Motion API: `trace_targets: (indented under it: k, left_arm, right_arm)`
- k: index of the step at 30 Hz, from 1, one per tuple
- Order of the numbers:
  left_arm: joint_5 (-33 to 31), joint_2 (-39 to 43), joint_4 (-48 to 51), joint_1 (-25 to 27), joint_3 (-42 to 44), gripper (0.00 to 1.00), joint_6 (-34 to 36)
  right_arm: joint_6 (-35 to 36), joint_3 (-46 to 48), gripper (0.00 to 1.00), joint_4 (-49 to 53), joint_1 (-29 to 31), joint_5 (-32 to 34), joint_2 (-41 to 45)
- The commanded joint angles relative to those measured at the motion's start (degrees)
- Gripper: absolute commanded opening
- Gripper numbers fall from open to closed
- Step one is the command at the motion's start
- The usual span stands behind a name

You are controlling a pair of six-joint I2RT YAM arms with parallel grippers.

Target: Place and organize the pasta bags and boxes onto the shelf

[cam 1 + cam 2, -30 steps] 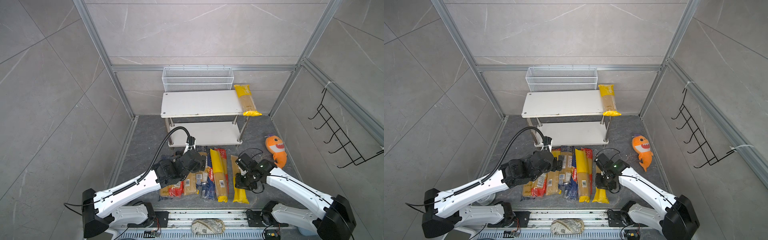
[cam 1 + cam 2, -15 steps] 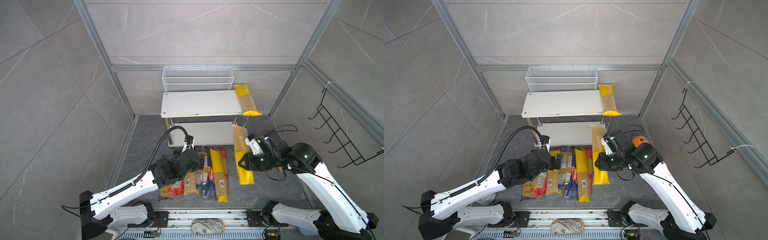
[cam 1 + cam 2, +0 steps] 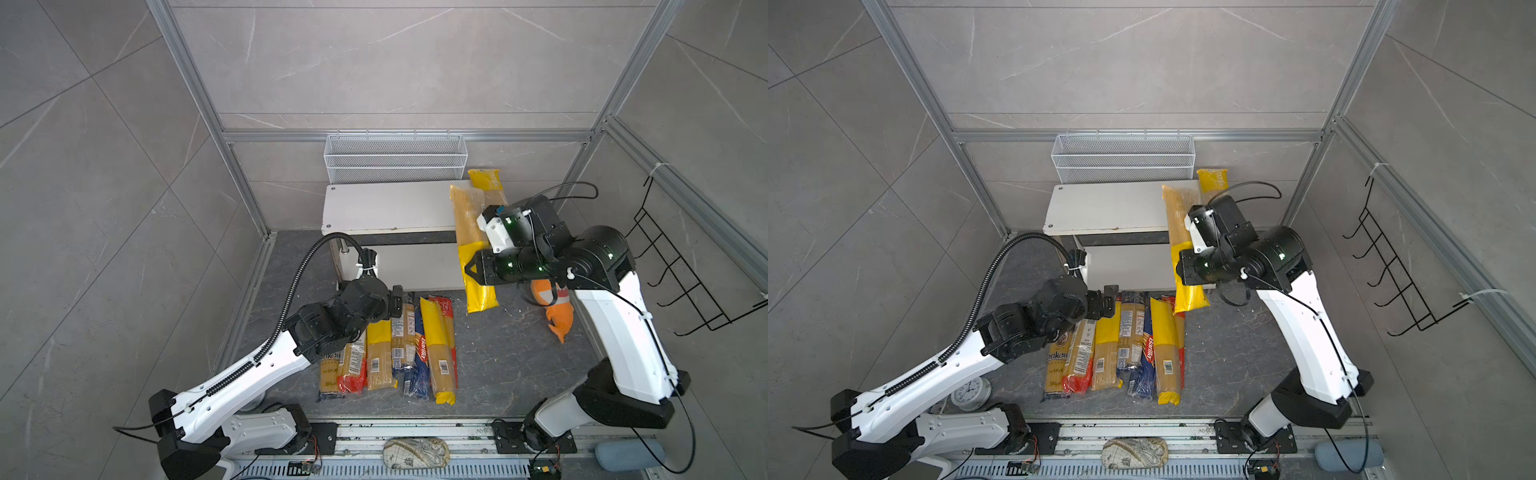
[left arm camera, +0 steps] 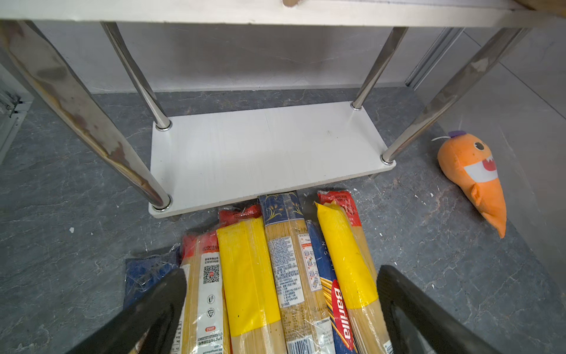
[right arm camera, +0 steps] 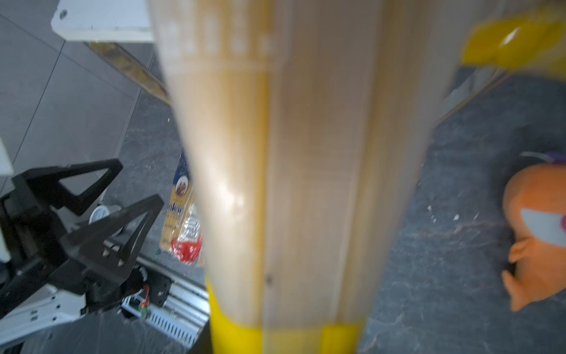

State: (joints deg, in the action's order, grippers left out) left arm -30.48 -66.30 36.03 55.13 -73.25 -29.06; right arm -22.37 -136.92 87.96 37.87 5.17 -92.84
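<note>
Yellow-ended pack (image 3: 468, 224) rising to the shelf (image 3: 374, 205)

Now the right gripper (image 3: 473, 269) is clamping the yellow-ended pack, higher than a moment ago, its far end over the shelf's top right, beside a second pack (image 3: 486, 183); the top's left part is lying bare; the left gripper (image 4: 281, 272) is hovering wide open above the floor packs (image 4: 251, 275).

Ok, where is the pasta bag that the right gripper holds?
In both top views, the pasta bag hangs in the right gripper at the shelf's right end, just left of the yellow bag lying on the top board.
</note>
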Motion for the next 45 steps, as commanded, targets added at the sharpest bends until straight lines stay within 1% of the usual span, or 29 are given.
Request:
trace_targets:
  k: [1,3,5,8,9,11,16,21,23,24,26,28,30,33,36,40,45]
  left_arm:
    - [1.82,-0.73,1.70,-1.05,-3.71,1.00,3.75]
    - [2.22,-1.13,2.47,-1.83,-4.96,1.00,4.68]
    - [2.58,-1.11,2.90,-2.72,-5.88,1.00,5.29]
    - [3.22,-1.11,2.99,-4.70,-6.56,1.00,6.08]
    - [4.94,-1.19,3.01,-5.47,-6.83,1.00,6.42]
    - [6.04,-1.33,3.23,-7.22,-7.46,1.00,7.06]
    - [9.38,-2.48,3.61,-11.71,-9.40,1.00,8.05]
    - [11.34,-4.21,3.65,-14.46,-11.09,1.00,8.72]
    - [11.92,-5.07,3.61,-15.00,-11.60,1.00,8.92]
    - [12.15,-5.58,3.51,-15.29,-12.00,1.00,9.05]
    - [12.53,-6.43,3.22,-15.77,-12.56,1.00,9.33]
    - [13.17,-7.20,2.63,-16.38,-12.80,1.00,9.46]
    - [14.06,-7.94,2.06,-17.03,-13.23,1.00,9.61]
    - [15.01,-9.16,1.67,-17.87,-14.22,1.00,10.20]
    - [15.89,-10.07,1.00,-18.75,-14.69,1.00,10.65]
    - [17.28,-10.99,0.11,-19.97,-14.87,1.00,10.64]
    - [18.46,-12.08,-0.77,-20.73,-15.81,1.00,11.08]
  right_arm:
    - [6.42,-12.43,0.00,-2.15,-0.60,9.98,-5.36]
    - [8.30,-20.05,0.00,-2.45,-2.05,11.83,-9.70]
    - [9.67,-22.96,0.00,-4.92,-3.95,12.89,-12.26]
    - [11.34,-20.76,0.00,-12.01,-6.87,11.83,-13.09]
    - [11.75,-19.82,0.00,-14.18,-7.90,10.88,-13.28]
    - [12.33,-19.50,0.00,-16.87,-9.52,9.45,-14.47]
    - [13.84,-23.98,0.00,-19.27,-11.54,8.02,-20.34]
    - [13.40,-24.54,0.00,-20.17,-12.46,7.44,-23.33]
    - [13.46,-24.41,0.02,-20.16,-12.68,8.23,-23.75]
    - [13.58,-24.23,0.04,-20.07,-12.91,8.85,-23.96]
    - [13.60,-23.99,0.13,-19.96,-13.33,9.75,-24.20]
    - [13.41,-23.94,0.18,-19.77,-13.85,10.25,-24.50]
    - [13.23,-23.98,0.28,-19.60,-14.13,10.38,-24.89]
    - [12.79,-23.96,0.49,-19.67,-14.22,10.73,-25.14]
    - [12.53,-23.94,0.63,-19.89,-14.23,11.13,-25.33]
    - [12.39,-24.07,0.71,-20.02,-14.25,11.05,-25.22]
    - [12.64,-24.36,0.73,-20.30,-14.25,10.32,-24.37]
